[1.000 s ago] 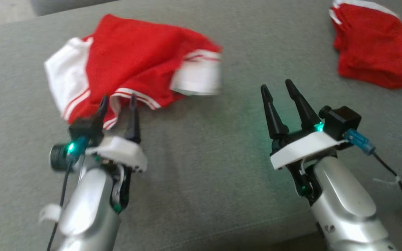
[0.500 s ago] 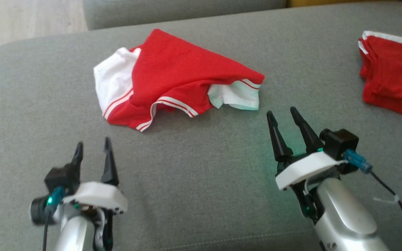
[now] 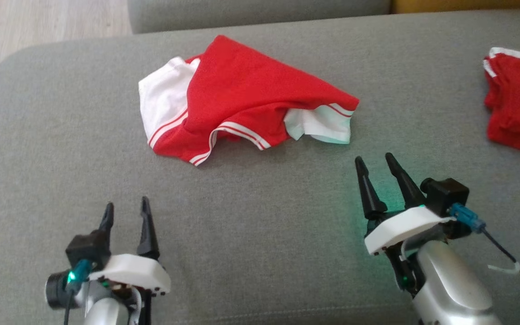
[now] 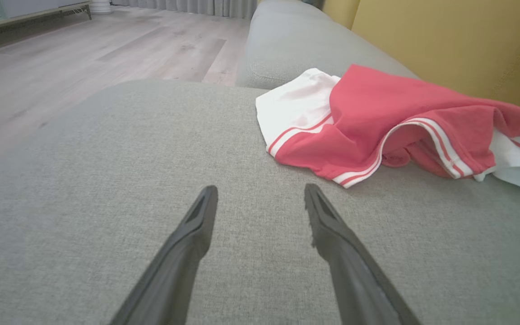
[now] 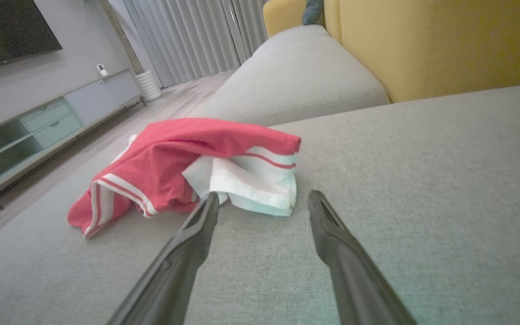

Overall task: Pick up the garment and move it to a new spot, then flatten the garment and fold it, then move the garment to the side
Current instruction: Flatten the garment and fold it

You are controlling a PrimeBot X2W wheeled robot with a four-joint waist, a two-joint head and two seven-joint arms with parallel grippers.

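Observation:
The garment (image 3: pixel 242 95) is red with white panels and white-striped hems. It lies crumpled on the grey cushion (image 3: pixel 264 216), toward the back. My left gripper (image 3: pixel 127 205) is open and empty at the near left, well short of the garment's front hem. In the left wrist view, the garment (image 4: pixel 391 122) sits ahead and to the right of the open left gripper (image 4: pixel 260 189). My right gripper (image 3: pixel 374 159) is open and empty, just in front of the garment's white right corner. The right wrist view has that corner (image 5: pixel 255 185) close beyond the right gripper (image 5: pixel 262 196).
A second red garment (image 3: pixel 519 108) with white trim lies at the cushion's right edge. Wooden floor (image 3: pixel 39 22) lies beyond the cushion's left end. Another grey cushion (image 5: pixel 296 76) and a yellow backrest (image 5: pixel 445 40) stand behind. A cable (image 3: pixel 508 257) trails from my right wrist.
My left gripper, which stood at the garment's front hem, has drawn back toward me and now stands apart from it. The garment has settled still. The camera view has shifted.

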